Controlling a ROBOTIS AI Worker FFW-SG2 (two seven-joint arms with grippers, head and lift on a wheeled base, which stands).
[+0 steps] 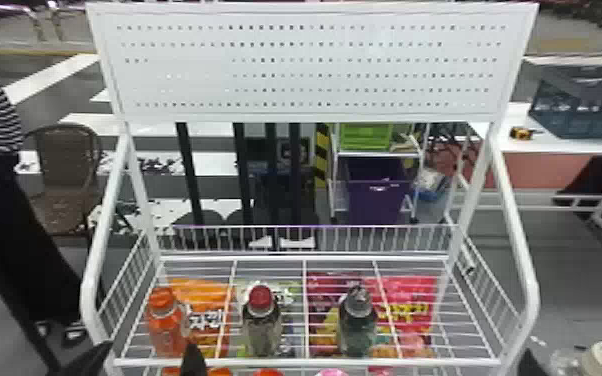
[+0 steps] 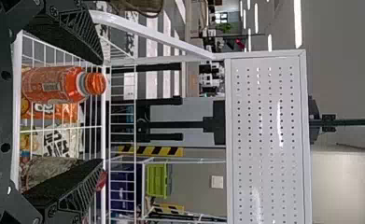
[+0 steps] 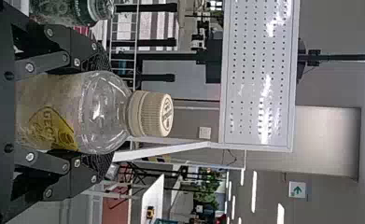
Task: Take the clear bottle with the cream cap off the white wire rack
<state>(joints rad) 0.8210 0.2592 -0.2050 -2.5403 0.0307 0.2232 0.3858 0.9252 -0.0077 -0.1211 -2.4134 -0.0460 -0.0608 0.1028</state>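
The right gripper (image 1: 530,365) grips the clear bottle (image 3: 101,114) (cream cap (image 3: 147,114) beyond its fingers) outside the white wire rack's (image 1: 305,362) near right corner. The left gripper (image 1: 147,357), fingers wide apart, is by the near left corner.

a red-capped bottle (image 1: 263,325) near an orange bottle (image 1: 164,322); a green crate (image 1: 365,136) above a purple bin (image 1: 375,200).

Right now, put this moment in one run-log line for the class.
right gripper: closed on clear bottle, cream cap up | bottle: off white rack, beyond its right side | left gripper: open, at rack front
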